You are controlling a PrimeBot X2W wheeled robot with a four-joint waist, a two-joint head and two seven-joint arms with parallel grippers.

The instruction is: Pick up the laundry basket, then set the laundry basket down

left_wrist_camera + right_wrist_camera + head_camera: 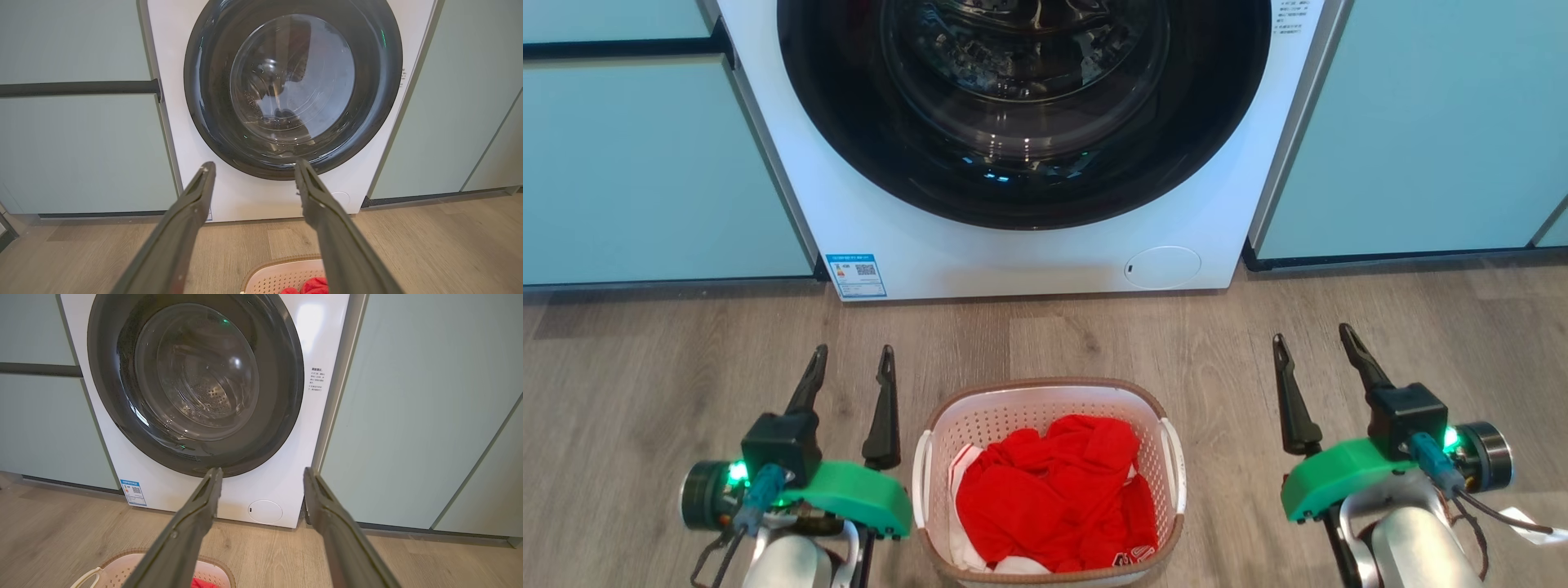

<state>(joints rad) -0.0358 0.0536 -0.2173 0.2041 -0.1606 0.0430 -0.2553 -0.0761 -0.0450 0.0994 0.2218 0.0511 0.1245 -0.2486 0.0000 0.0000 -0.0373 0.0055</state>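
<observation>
basket: set upright on the floor, mouth up, between the two grippers and in front of the washer, apart from it.
basket axis: white handles are turned left and right, one toward each gripper; the long axis runs left to right.
clothes: red cloth is heaped inside the basket, with some white seen beneath.
left gripper: jaws are spread, nothing between them; placed just beside the left handle, not touching.
right gripper: jaws are spread and empty; placed further off to the right.
floor: pale wood-look planks.
washer: white, its dark round door closed, flanked by pale green cabinets.
hidden: the basket's base is out of sight; the washer's label print cannot be read.
</observation>
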